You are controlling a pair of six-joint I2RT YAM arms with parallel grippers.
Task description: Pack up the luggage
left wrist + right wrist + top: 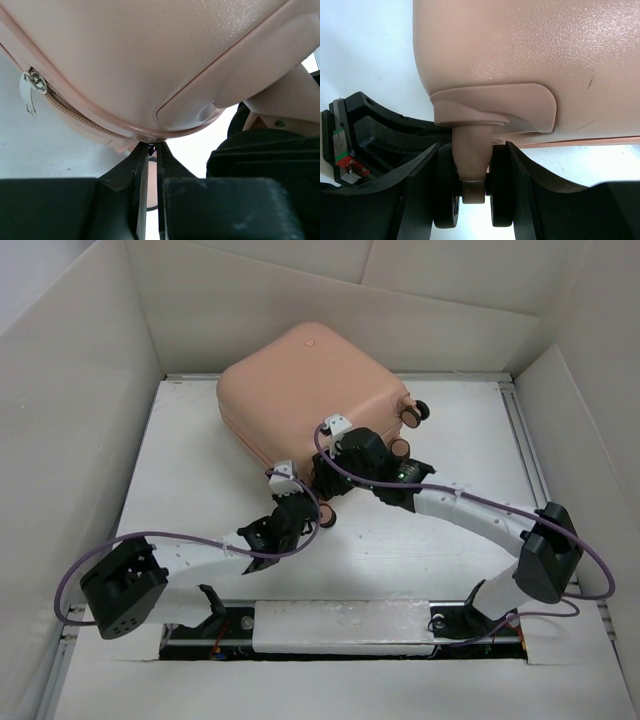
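Two grippers are set at the closed peach-pink hard-shell suitcase by the white table's far edge: left gripper clenched at its seam, right gripper clamped on a black caster wheel, which could swivel and slip free.

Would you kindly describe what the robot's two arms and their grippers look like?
Both the left arm and the right arm have white tubular links joined by chunky black joint housings. A purple cable loops loosely along each arm, and a small white block sits at each wrist. The left gripper and right gripper each have two black, tapered fingers.
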